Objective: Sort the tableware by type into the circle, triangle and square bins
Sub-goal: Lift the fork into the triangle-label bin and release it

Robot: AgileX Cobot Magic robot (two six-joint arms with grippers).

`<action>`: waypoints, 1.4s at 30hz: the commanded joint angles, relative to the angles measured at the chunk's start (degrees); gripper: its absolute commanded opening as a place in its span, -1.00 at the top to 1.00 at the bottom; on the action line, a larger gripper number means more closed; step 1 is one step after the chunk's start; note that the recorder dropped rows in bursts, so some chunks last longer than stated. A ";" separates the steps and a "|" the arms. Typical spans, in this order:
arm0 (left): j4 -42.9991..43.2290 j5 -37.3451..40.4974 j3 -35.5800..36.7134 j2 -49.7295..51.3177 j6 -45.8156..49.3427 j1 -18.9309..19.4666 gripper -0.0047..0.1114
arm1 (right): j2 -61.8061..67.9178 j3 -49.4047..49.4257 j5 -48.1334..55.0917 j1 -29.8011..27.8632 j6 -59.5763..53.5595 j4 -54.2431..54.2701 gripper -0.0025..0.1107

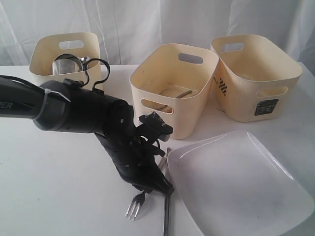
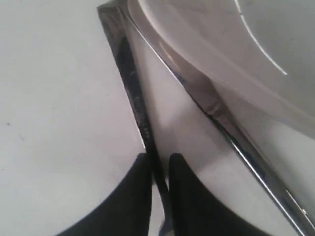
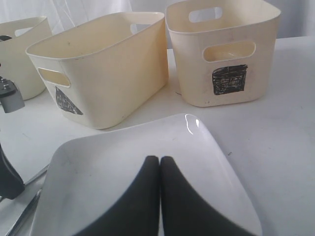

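My left gripper [image 1: 156, 188] is down at the table, its jaws closing on the thin handle of the steel fork [image 2: 130, 83]. The fork's tines [image 1: 133, 207] rest on the table. The steel knife [image 1: 166, 216] lies along the edge of the large white square plate [image 1: 241, 182], close beside the fork. My right gripper [image 3: 160, 158] is shut and empty, held over the plate [image 3: 98, 167]. Behind stand the triangle bin [image 3: 98, 73], the square bin [image 3: 221, 54] and a third cream bin [image 1: 66, 49] that holds steel cups [image 1: 66, 63].
The left arm [image 1: 74, 105] stretches across in front of the left and middle bins. The middle bin [image 1: 172, 81] has slim pieces lying inside. Two utensil ends [image 3: 29, 196] show beside the plate. White curtain hangs behind the table.
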 commanded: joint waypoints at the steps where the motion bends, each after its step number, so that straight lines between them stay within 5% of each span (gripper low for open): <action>1: 0.53 4.71 1.36 3.24 -0.02 0.02 0.82 | -0.29 0.40 -0.82 0.10 -0.23 0.11 0.96; 15: 15.18 8.59 1.36 -3.49 -6.87 1.77 0.92 | -0.29 0.40 -0.82 0.10 -0.23 0.11 0.96; 26: 14.63 5.99 0.77 -16.14 -6.98 3.55 0.92 | -0.29 0.40 -0.82 0.10 -0.23 0.11 0.96; 34: 10.58 -8.70 -11.04 -18.07 -3.14 3.33 0.92 | -0.29 0.40 -0.82 0.10 -0.23 0.11 0.96; 42: 10.92 -19.18 -29.02 -0.14 2.79 4.21 0.92 | -0.29 0.40 -0.82 0.10 -0.23 0.11 0.96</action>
